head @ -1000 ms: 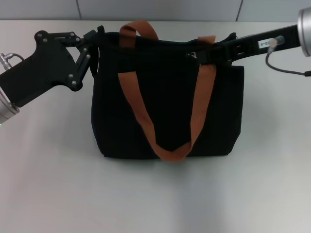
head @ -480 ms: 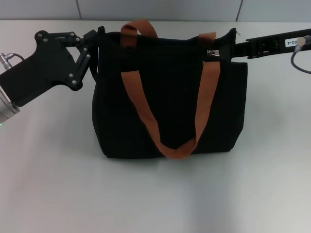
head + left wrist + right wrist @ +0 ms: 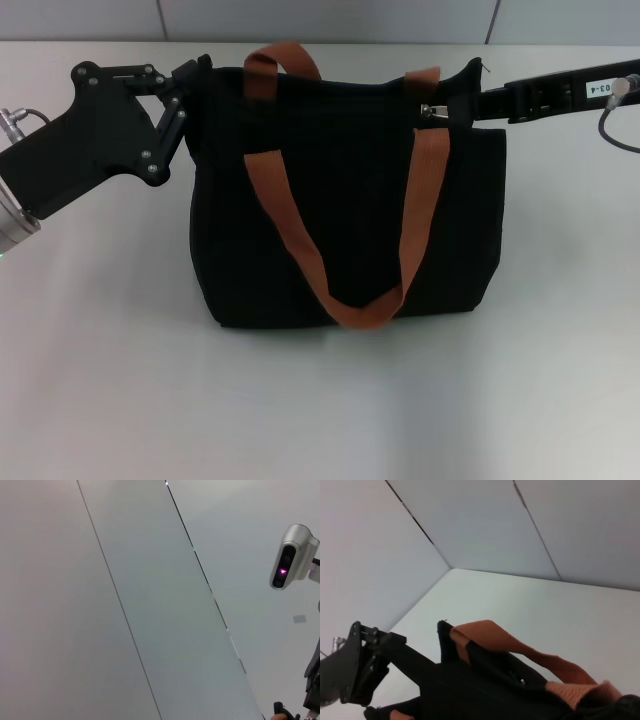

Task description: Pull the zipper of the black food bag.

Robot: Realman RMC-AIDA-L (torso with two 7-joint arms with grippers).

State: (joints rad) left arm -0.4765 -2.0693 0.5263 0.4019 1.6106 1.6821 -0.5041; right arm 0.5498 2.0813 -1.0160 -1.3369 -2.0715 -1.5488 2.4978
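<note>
1. The surface (image 3: 100, 380) is pale and plain, and the head view takes in all of it around the bag; the left wrist view shows only grey wall panels and a small silver camera (image 3: 292, 555) on a mount, and just a bit of the bag at the bottom right.
2. The black food bag (image 3: 345, 210) stands upright near the middle of the surface, toward the back, its broad front face toward the robot. The right wrist view looks along its top edge instead of at its front.
3. Two rust-orange strap handles: the front one (image 3: 300, 250) hangs down the face in a long loop, the rear one (image 3: 285, 55) arches above the top edge. In the right wrist view the handle (image 3: 490, 635) lies folded across the bag's top.
4. The left gripper (image 3: 190, 85) presses against the bag's upper left corner; its fingers appear closed on the fabric edge there, though the contact is dark on dark. It also shows from the side in the right wrist view (image 3: 372, 665).
5. The right gripper (image 3: 470, 100) reaches in at the bag's upper right corner; whether its fingers are open or closed I cannot tell.
6. The zipper (image 3: 432, 110) is a small silver tab on the upper front, just beside the right strap, near the right gripper's tip.
</note>
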